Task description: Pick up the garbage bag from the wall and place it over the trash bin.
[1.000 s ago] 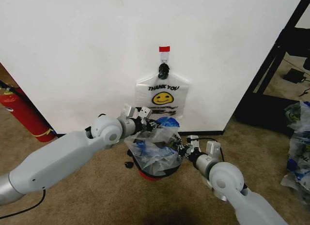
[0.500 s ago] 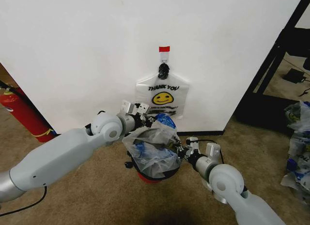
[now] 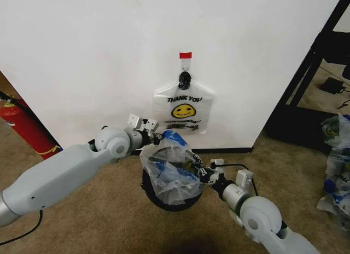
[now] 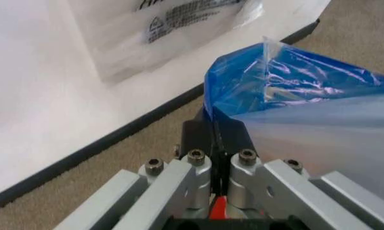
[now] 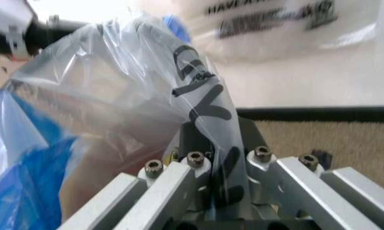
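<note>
Your two grippers hold the garbage bag [image 3: 170,169] stretched open above the trash bin [image 3: 164,202], which sits on the brown carpet [image 3: 109,221] just in front of the wall [image 3: 98,57]. The left gripper [image 3: 159,137] is at the bag's 11 o'clock edge, its fingers [image 4: 208,139] pinched tight on the blue-patched handle [image 4: 268,81]. The right gripper [image 3: 203,173] is at the bag's 3 o'clock edge, fingers closed with the clear film and its black lettering trapped between them, as your right wrist view shows [image 5: 208,143]. The bag hangs between the two grips as a crumpled, translucent pouch with blue showing inside, its lower part dipping into the bin's dark round mouth; whether the rim is actually covered on the near side you cannot tell from the head view. At 12 o'clock from the bin, a second smiley bag [image 3: 184,109] printed "THANK YOU" hangs flat on the wall from a hook under a strip of red tape [image 3: 186,55]. A red fire extinguisher [image 3: 24,128] leans at 9 o'clock by the wall's corner. At 3 o'clock, more bags [image 3: 336,155] lie beside a black shelf frame [image 3: 311,63]
</note>
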`<state>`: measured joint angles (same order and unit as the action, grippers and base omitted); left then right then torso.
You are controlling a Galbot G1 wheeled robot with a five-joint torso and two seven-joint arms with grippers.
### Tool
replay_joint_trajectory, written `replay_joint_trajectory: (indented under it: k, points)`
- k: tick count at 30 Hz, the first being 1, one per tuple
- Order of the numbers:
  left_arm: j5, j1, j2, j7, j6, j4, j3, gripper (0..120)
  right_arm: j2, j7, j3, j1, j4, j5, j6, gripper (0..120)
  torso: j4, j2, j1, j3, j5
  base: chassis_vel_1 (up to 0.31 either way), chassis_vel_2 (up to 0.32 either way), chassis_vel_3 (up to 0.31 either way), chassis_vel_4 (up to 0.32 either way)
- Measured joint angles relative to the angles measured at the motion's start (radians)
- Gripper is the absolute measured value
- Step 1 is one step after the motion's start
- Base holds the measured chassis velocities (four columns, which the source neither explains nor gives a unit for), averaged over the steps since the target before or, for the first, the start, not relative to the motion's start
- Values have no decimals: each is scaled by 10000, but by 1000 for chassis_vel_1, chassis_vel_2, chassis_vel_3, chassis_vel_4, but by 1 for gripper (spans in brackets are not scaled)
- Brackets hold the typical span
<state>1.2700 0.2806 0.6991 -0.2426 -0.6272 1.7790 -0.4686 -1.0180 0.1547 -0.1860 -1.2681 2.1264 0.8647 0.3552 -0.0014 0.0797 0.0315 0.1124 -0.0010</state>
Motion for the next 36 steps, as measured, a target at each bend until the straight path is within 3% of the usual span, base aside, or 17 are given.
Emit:
replay_joint_trajectory:
  k: [15, 31, 36]
  points:
    - [35, 1516, -770, 222, -17, 667, 1358, 0, -339, 525, -346, 243, -395, 676, -889, 1, 0, 0, 0, 0, 1, 0, 0, 0, 0]
    - [171, 3526, -894, 372, -89, 962, 3342, 0, -509, 1257, -411, 309, -386, 1515, -858, 1, 0, 0, 0, 0, 1, 0, 0, 0, 0]
    - [151, 3970, -765, 174, -220, 1084, 3850, 13, -384, 1390, -353, 407, -413, 1489, -790, 1, -2, -1, 0, 0, -5, 0, 0, 0, 0]
